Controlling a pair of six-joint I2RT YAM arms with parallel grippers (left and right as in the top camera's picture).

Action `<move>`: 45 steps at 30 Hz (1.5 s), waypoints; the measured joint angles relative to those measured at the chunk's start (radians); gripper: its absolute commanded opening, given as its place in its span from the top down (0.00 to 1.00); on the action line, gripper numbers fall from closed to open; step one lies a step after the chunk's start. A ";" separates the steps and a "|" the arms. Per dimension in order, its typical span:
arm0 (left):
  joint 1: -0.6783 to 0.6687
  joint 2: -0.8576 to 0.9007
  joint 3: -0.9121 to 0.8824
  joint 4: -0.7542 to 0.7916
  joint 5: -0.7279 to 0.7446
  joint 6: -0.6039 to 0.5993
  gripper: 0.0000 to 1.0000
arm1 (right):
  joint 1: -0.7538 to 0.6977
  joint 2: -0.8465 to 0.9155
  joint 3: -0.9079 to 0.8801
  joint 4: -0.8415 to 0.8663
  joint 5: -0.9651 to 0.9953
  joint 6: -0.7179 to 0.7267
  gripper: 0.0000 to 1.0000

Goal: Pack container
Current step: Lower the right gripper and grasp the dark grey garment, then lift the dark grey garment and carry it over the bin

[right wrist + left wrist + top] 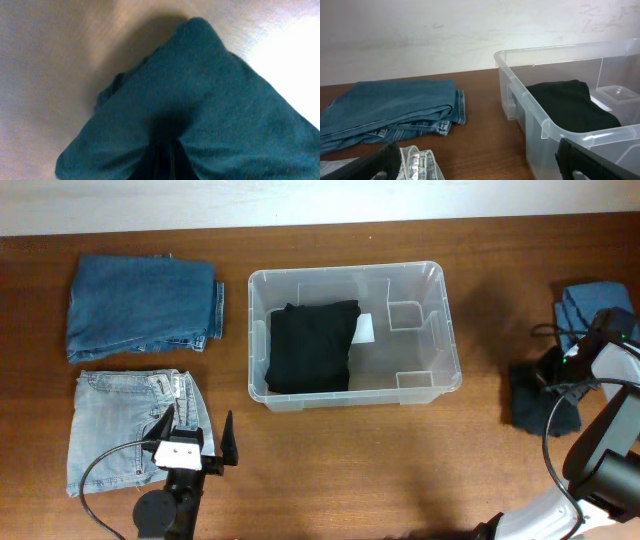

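The clear container (345, 272) stands at mid-table with a folded black garment (312, 347) in its left half. My left gripper (200, 442) hovers open at the table's front, over the right edge of folded light-blue jeans (120, 435), with nothing between its fingers. In the left wrist view the container (520, 87) rises on the right and the light jeans (417, 162) lie by the left finger (375, 162). At the far right my right gripper (548, 380) is shut on a dark teal cloth (535, 410). That cloth (200, 100) bunches into the grip (167, 165).
Folded dark-blue jeans (140, 305) lie at the back left, also seen in the left wrist view (390, 110). More blue cloth (590, 305) sits at the right edge behind the right arm. The container's right half holds only a white card and moulded ledges (405, 315).
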 measured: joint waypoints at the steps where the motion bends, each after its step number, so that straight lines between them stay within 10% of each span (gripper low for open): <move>1: 0.000 0.000 0.000 0.000 0.000 0.000 0.01 | 0.003 0.004 0.000 0.027 -0.027 0.008 0.96; 9: 0.000 0.000 0.000 0.000 0.000 0.000 0.00 | 0.120 0.052 -0.006 0.200 -0.302 0.167 0.96; 15: 0.000 0.000 0.000 0.000 0.000 0.000 0.00 | 0.129 0.058 -0.004 0.195 -0.381 0.212 0.76; 22: 0.000 0.000 0.000 0.000 0.000 0.000 0.01 | 0.128 0.047 0.129 0.002 -0.393 0.055 0.03; 29: 0.000 0.000 0.000 0.000 0.000 0.000 0.01 | 0.079 0.006 0.327 -0.278 -0.182 -0.314 0.01; 45: 0.000 0.000 0.000 0.000 0.000 0.000 0.01 | 0.085 0.080 0.204 -0.191 -0.085 -0.623 0.01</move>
